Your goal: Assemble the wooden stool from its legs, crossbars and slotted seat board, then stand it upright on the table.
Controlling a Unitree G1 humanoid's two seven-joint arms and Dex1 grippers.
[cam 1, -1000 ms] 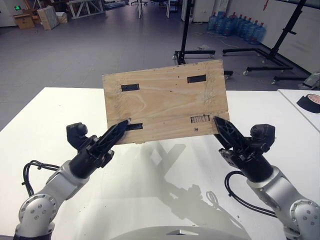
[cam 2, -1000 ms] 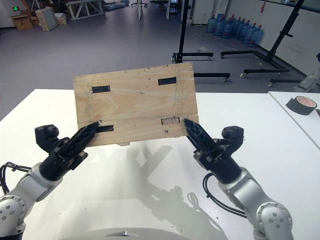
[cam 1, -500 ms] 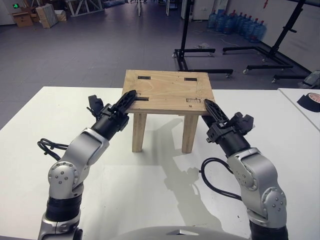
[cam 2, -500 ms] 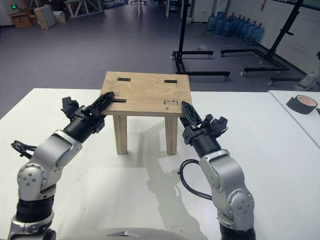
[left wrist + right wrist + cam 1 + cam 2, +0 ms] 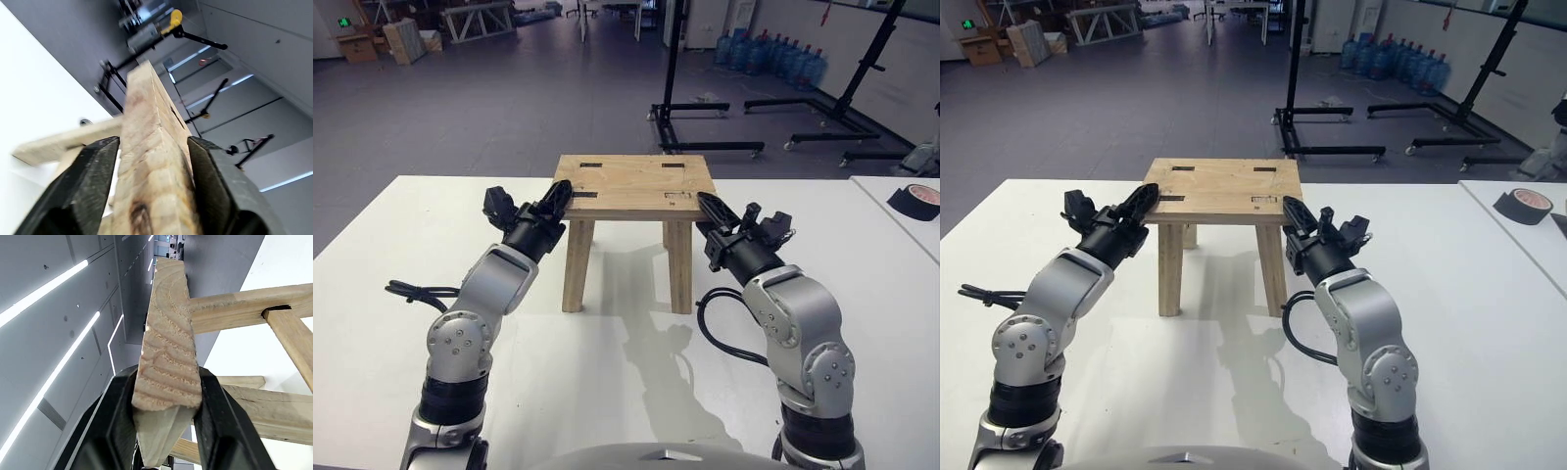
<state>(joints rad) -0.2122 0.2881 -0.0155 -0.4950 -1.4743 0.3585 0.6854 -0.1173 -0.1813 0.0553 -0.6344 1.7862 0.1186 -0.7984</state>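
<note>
Standing assembled stool [image 5: 628, 225] upright on surface [image 5: 607, 392]: final step in hand. Stool upright toward surface's far side, between both arms. Left jaws pinch left edge of seat board [image 5: 634, 184]; right jaws pinch right edge. Next move, as judged: spread both jaws, withdraw outward and level, no dragging or tipping. Head views show stool footing on surface. Right wrist view adds underside detail: crossbar [image 5: 292, 340] slotted into leg [image 5: 234, 306], board end grain clamped between fingers [image 5: 117, 431].

White surface [image 5: 607, 392], wooden stool [image 5: 631, 186] upright on it, all visible legs down, toward the far middle. Separate white surface [image 5: 925, 223] at right edge, black tape roll [image 5: 913, 199] lying flat on it.
</note>
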